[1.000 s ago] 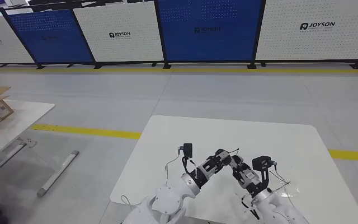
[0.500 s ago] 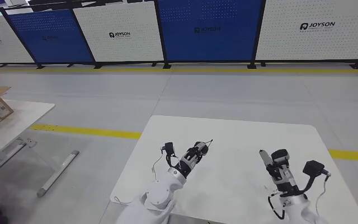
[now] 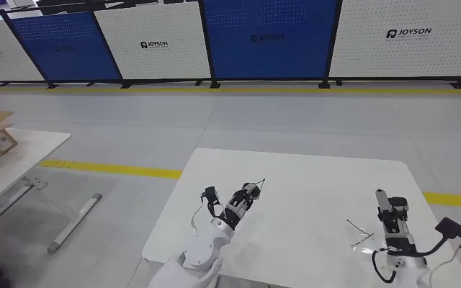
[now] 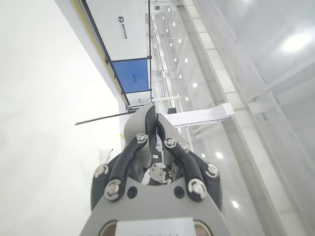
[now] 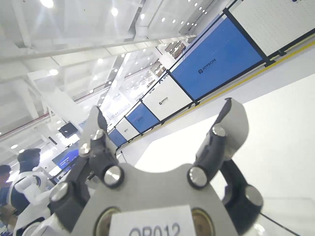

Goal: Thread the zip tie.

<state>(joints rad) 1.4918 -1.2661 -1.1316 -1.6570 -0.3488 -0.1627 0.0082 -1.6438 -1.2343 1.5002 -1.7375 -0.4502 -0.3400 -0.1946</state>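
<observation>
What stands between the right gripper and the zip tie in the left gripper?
Only a thin black strand on the table lies between the right gripper and the zip tie pinched in the left gripper. It lies flat near the right gripper.

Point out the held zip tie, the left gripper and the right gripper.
zip tie (image 4: 98, 119), left wrist view, on the black strap sticking out of the grip.
left gripper (image 4: 155, 116), left wrist view, midway between its closed fingertips.
right gripper (image 5: 163, 110), right wrist view, midway between its spread fingertips.
</observation>
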